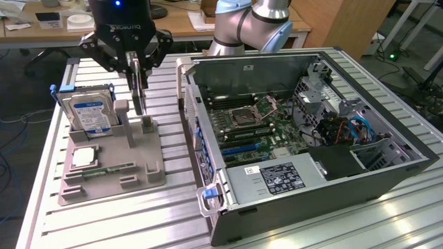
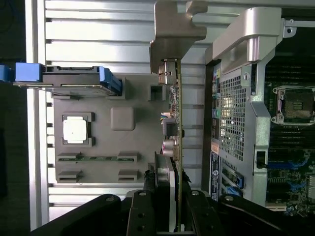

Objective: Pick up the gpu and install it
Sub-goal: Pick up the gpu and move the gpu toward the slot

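Along the back of the room runs a wooden surface (image 1: 180, 27) strewn with papers. A wooden cabinet (image 1: 353, 21) stands at the exterior view's right, and dark floor (image 1: 21, 88) with loose cables shows past both sides. In front of this, a ribbed aluminium surface (image 1: 104, 223) takes up most of the exterior view.

An open computer case (image 1: 346, 194) lies on the half toward the exterior view's right, open side up. Its motherboard (image 1: 256, 124) is bare inside, and a grey power supply (image 1: 277, 179) sits at the near end. The case reaches close to the surface's edge on that side. The arm (image 1: 252, 21) rises behind it.

A grey holder tray (image 1: 138, 155) sits toward the exterior view's left, its outer side near the surface's edge there. A narrow strip of bare ribs separates the tray from the case's perforated wall. A broad bare stretch lies nearer the camera, in front of both.

The hand (image 1: 137, 72) hangs above the back part of the tray, its fingers pinching the gpu (image 1: 142, 96). The card stands on edge between the hard drive (image 1: 88, 111) and the case. I cannot tell whether its lower edge touches the tray's slotted post.

The hard drive stands upright at the tray's back corner. Near the tray's front lie a square processor chip (image 1: 83, 156) and, just beside it, a slim memory stick (image 1: 109, 170).
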